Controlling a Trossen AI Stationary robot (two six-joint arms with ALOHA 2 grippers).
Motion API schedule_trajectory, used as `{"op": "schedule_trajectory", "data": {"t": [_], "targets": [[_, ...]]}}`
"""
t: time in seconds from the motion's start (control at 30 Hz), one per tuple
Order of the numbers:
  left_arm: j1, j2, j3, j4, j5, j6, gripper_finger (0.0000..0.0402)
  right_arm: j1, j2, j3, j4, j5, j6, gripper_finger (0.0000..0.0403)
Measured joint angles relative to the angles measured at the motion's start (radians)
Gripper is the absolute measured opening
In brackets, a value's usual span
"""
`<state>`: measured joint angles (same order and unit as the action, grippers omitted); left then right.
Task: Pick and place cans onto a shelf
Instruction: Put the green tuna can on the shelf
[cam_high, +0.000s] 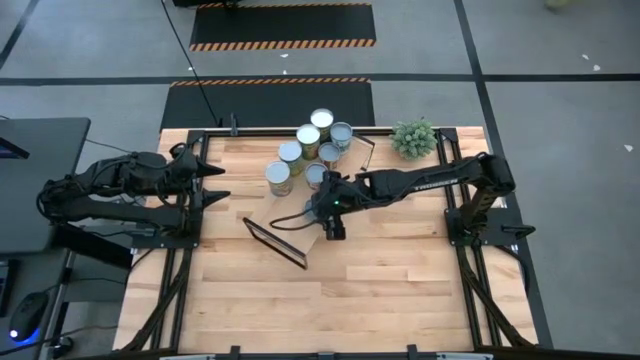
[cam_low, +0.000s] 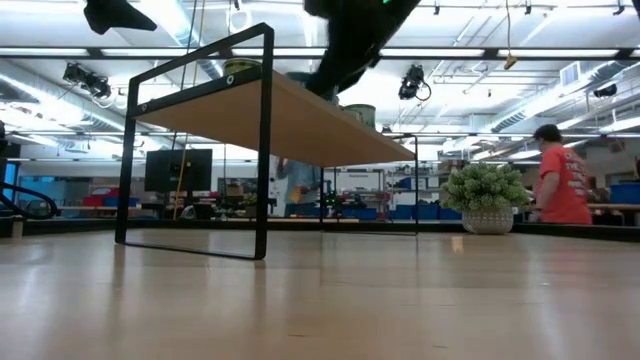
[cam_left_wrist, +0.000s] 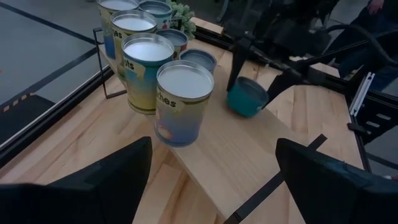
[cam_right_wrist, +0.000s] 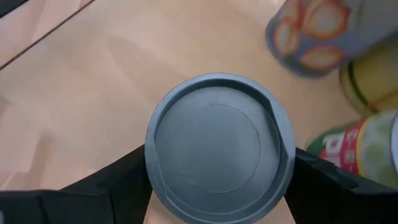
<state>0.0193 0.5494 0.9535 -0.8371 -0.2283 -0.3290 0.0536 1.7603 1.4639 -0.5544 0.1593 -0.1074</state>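
The shelf (cam_high: 285, 235), a light-wood board on black frame ends, stands slantwise in the middle of the table; it also shows in the low view (cam_low: 300, 120). Several cans (cam_high: 308, 140) stand upright in a cluster on its far half, and they also show in the left wrist view (cam_left_wrist: 180, 102). My right gripper (cam_high: 330, 215) is over the shelf's middle, beside the cluster, shut on a teal can (cam_left_wrist: 247, 98). My left gripper (cam_high: 218, 185) is open and empty at the table's left side, pointing at the shelf. My right gripper pinches the teal can's side wall (cam_right_wrist: 152, 168) between its two fingers, one on each side. Its blue-grey round end (cam_right_wrist: 217, 143) faces the wrist. The fingers (cam_left_wrist: 239, 62) come slanting down from above. The can sits tilted just over the board; whether it touches I cannot tell.
A small green plant (cam_high: 413, 138) stands at the table's far right corner. The near half of the shelf board (cam_left_wrist: 230, 155) is bare. In the low view a person in a red shirt (cam_low: 562, 185) shows in the room behind the table.
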Motion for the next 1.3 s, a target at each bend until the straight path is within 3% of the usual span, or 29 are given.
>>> {"op": "schedule_trajectory", "data": {"t": [0.47,0.87,1.3], "targets": [[0.0,0.0,0.0,-0.007,0.005,-0.005,0.0347,-0.011,0.008,0.002,0.056,0.022,0.0,0.0388],[0.0,0.0,0.0,-0.026,0.014,-0.002,0.0347,0.048,0.003,0.068,-0.051,0.179,-0.023,0.0391],[0.0,0.0,0.0,-0.086,0.066,-0.072,0.0347,0.065,-0.03,0.069,-0.03,0.134,0.103,0.0368]]}}
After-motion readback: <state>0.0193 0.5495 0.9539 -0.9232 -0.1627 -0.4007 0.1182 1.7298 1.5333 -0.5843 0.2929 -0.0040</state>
